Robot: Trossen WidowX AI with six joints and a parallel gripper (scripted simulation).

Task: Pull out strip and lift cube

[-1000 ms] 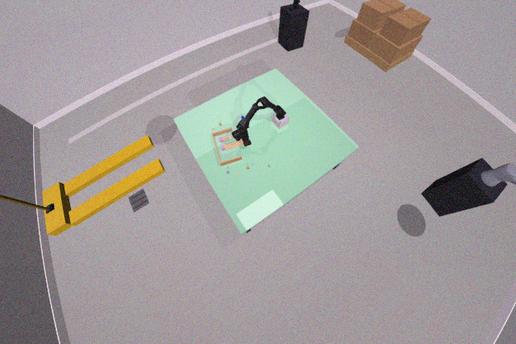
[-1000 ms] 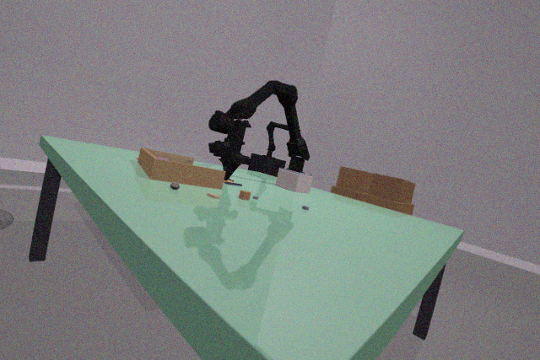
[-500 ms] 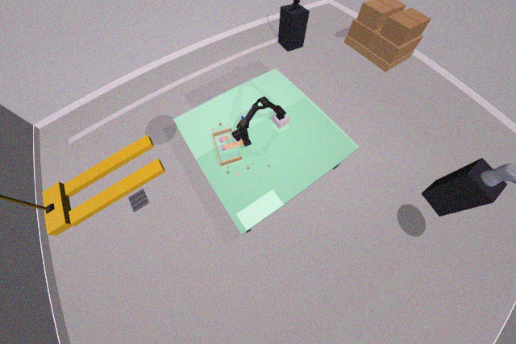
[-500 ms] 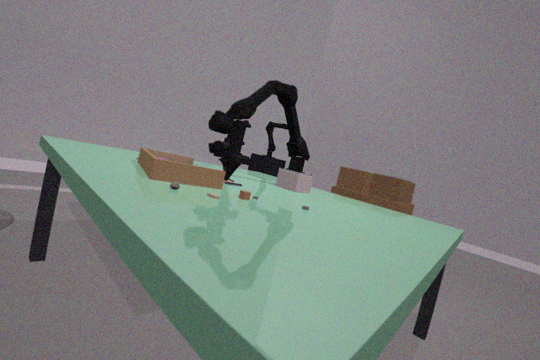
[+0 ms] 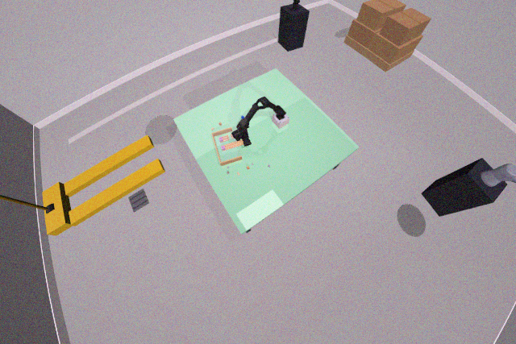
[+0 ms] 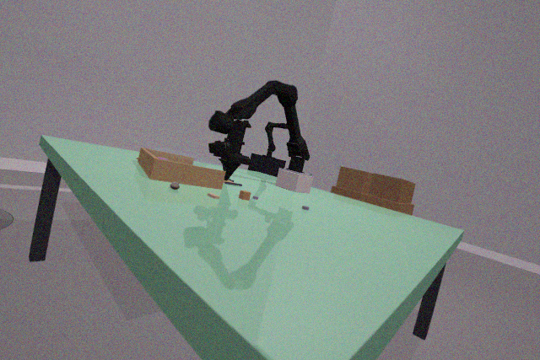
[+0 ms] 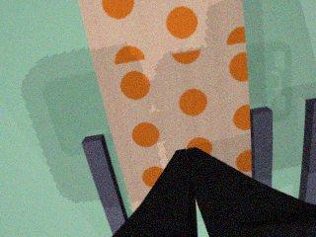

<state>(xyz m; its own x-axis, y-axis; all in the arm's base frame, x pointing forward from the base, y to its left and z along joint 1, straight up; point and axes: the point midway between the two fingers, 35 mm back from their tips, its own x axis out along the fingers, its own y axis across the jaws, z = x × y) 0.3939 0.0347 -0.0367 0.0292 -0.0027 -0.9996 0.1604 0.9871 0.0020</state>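
My gripper [image 6: 227, 179] [image 7: 187, 158] is shut and holds nothing. It points down, low over a pale strip with orange dots [image 5: 234, 146] [image 7: 158, 30], whose near part shows in the wrist view. I cannot tell whether the tips touch it. A line of cut-off dots crosses this strip. A second dotted strip [image 5: 226, 138] lies beside it, partly hidden by the arm. Small pink shapes show at the far ends of both strips, one on the nearer strip [image 5: 223, 148] and one on the other [image 5: 220, 139]. Any label is too small to read. The wooden frame [image 5: 217, 151] [image 6: 187, 174] surrounds them on three sides.
Dark upright bars stand left [image 7: 105, 178] and right [image 7: 262, 148] of the strip. An orange block [image 5: 247, 167] [image 6: 245, 195], a dark round piece [image 6: 175, 185] and other small bits lie outside the frame. The arm's pale base block [image 5: 280, 121] [image 6: 293, 180] stands on the green table [image 5: 300, 152] [image 6: 331, 255].
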